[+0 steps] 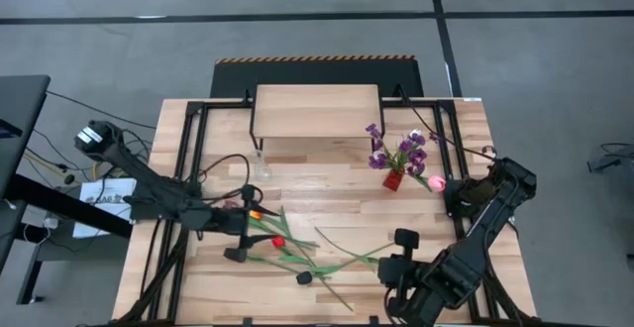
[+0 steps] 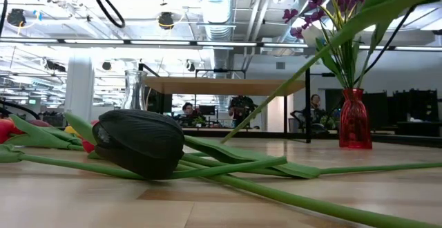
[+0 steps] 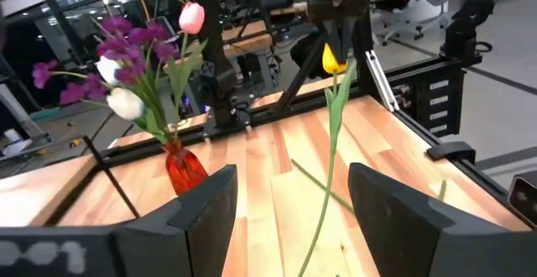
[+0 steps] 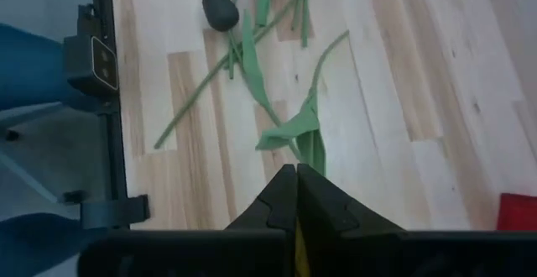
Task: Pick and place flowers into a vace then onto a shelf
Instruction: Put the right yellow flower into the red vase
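Loose flowers [image 1: 297,253] lie in the lower middle of the high view, a red head, a black head [image 1: 304,278] and crossed green stems on the table [image 1: 327,188]. A red vase [image 1: 393,179] right of centre already holds purple sprigs, white blooms and a pink tulip; the shelf [image 1: 317,111] sits at top centre. Only the left wrist view shows a yellow tulip [image 3: 334,59] hanging upright from the right gripper [image 3: 339,32], whose fingers are pressed together, pinching its head. The low view shows a clear glass vase [image 2: 135,90] near the shelf. The left gripper [image 1: 243,230], fingers partly open, holds nothing beside the loose stems.
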### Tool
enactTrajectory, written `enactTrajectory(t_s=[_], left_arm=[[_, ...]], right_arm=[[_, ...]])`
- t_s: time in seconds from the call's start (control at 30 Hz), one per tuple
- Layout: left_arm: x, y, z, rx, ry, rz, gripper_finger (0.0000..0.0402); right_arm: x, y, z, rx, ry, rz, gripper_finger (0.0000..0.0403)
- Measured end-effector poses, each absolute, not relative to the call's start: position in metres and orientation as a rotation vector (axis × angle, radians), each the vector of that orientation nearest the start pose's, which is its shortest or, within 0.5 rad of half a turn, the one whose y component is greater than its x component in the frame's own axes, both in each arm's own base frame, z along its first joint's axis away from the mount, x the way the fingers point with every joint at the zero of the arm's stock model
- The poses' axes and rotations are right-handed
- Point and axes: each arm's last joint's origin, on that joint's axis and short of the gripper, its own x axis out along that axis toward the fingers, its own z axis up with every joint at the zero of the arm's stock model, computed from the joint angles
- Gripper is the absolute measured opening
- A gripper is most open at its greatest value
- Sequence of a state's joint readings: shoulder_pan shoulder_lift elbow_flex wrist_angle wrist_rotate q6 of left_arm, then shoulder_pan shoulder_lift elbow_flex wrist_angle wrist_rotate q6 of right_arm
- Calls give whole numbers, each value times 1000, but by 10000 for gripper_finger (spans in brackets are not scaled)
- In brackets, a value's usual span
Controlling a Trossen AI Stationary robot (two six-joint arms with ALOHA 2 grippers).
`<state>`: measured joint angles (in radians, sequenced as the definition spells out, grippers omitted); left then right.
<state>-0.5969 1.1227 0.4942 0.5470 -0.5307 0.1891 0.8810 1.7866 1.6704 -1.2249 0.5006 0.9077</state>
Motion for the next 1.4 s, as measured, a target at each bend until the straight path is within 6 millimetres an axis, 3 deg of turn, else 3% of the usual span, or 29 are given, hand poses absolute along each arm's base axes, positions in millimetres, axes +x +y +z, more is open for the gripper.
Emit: enactTrajectory(t_s=[0.17,0.4,0.7,0.93,1.17,1.4], left_arm=[[216,-122,223,191,74,-60,219],[247,-129,200,36,156,-197,219],[319,-158,182,106,280,-240,219],[368,-168,162,145,383,-255,219],[391,-162,152,159,421,-216,219],[396,-152,151,156,428,-171,219]], right_arm=[[232,260,308,-50,1032,-144,0],[232,259,314,-73,1031,-126,0],[233,260,317,-78,1026,-113,0],[233,261,317,-71,1020,-110,0],[234,261,317,-65,1016,-106,0],[235,262,318,-53,1007,-100,0]])
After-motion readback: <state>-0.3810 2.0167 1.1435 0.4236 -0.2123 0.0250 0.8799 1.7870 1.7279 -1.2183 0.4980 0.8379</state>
